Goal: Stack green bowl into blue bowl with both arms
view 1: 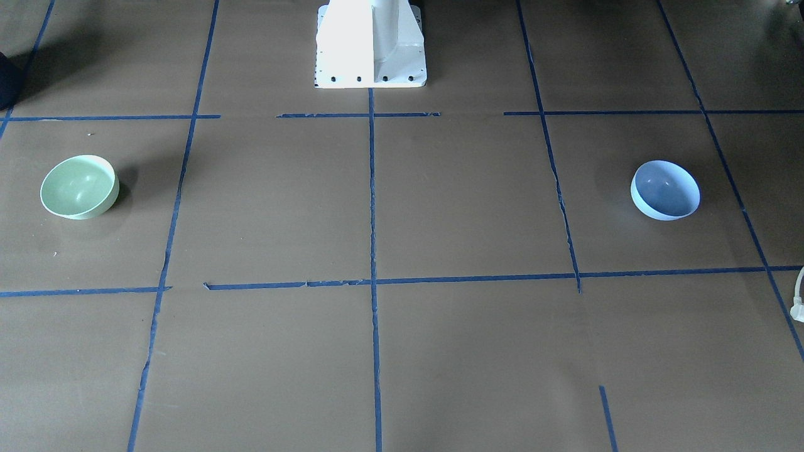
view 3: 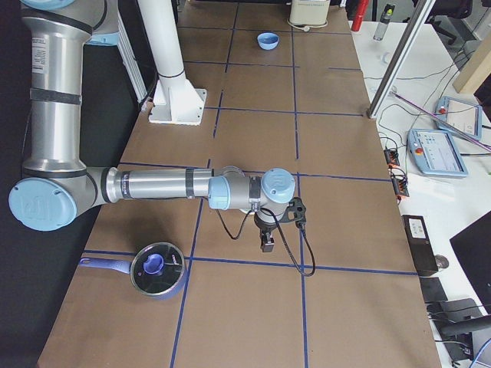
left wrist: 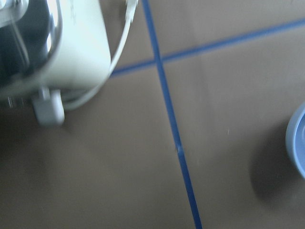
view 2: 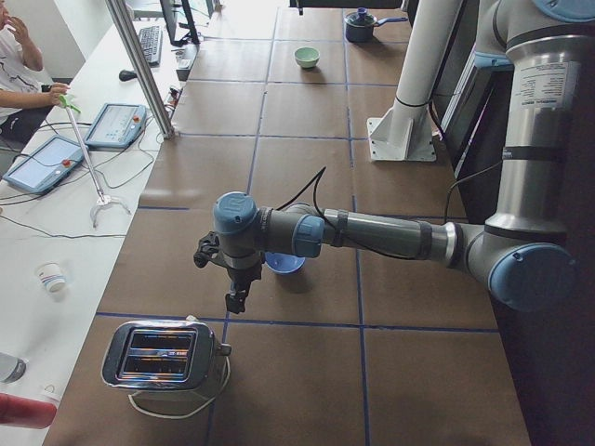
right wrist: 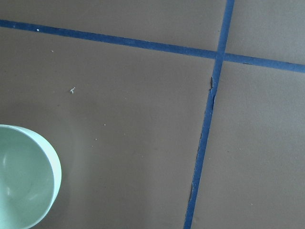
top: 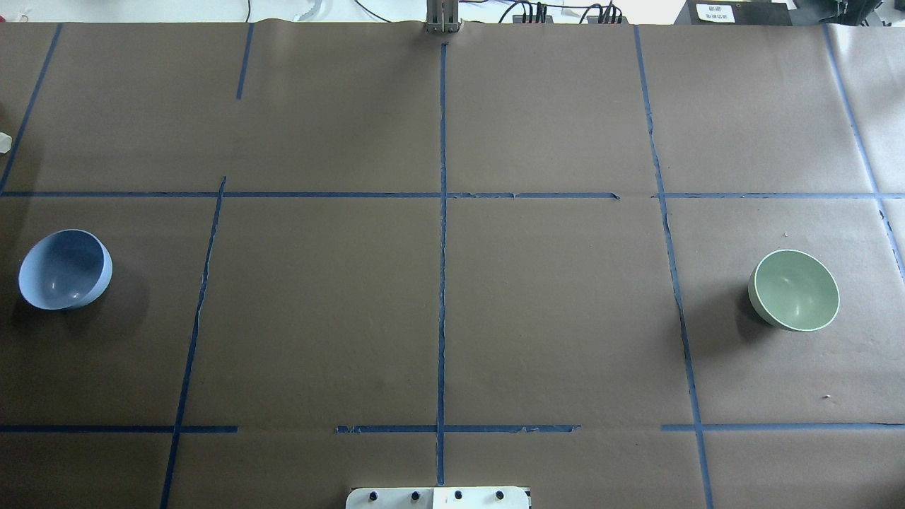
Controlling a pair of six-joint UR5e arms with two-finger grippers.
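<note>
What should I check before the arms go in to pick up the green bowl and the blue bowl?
1. The green bowl is upright and empty: ok.
2. The blue bowl is upright and empty, ready to receive: ok.
3. The right arm is near the green bowl: ok, its wrist view shows the rim.
4. The left arm is near the blue bowl: ok, its wrist view shows the rim.
5. The jaws of both arms are open: cannot tell, only side views show them.
6. Clearance from the toaster by the left arm and the pot by the right arm: the toaster is close, the pot is well clear.
</note>
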